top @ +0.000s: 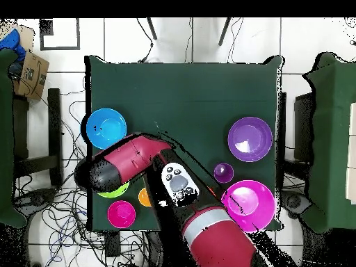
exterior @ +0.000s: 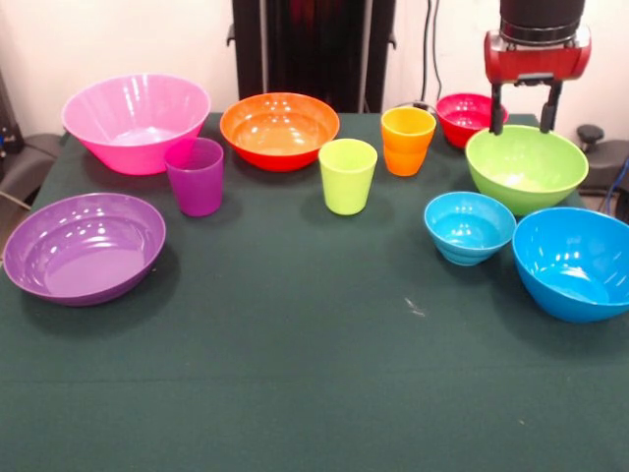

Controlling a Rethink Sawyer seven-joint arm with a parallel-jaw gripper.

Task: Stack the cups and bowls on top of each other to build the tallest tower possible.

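The table (exterior: pixel 295 374) is covered in dark green cloth, and its whole near half in the front view is bare, the widest open room in the scene. All the dishes sit in the far half. At the picture's left the shallow purple bowl (exterior: pixel 85 247) lies close to the table's side edge, with the big pink bowl (exterior: pixel 137 121) behind it near the far corner. The purple cup (exterior: pixel 196 175) stands just in front of the pink bowl, upright. The orange bowl (exterior: pixel 279 130) sits near the far edge at centre, the lime green cup (exterior: pixel 348 175) in front of it to the right, and the orange cup (exterior: pixel 408 140) just beyond that.

On the right the things crowd together: the small red bowl (exterior: pixel 467 117) at the far edge, the lime green bowl (exterior: pixel 527 168) in front of it, then the small light blue bowl (exterior: pixel 469 226) and the big blue bowl (exterior: pixel 574 262), which runs off the picture's right edge.

The gripper (exterior: pixel 525 126) hangs over the near side of the lime green bowl, its two dark fingers (exterior: pixel 497 110) spread apart and holding nothing. Whether the tips touch the rim cannot be told.

In the overhead view the arm (top: pixel 132 158) covers most of the lime green bowl, the orange cup and the middle of the table.
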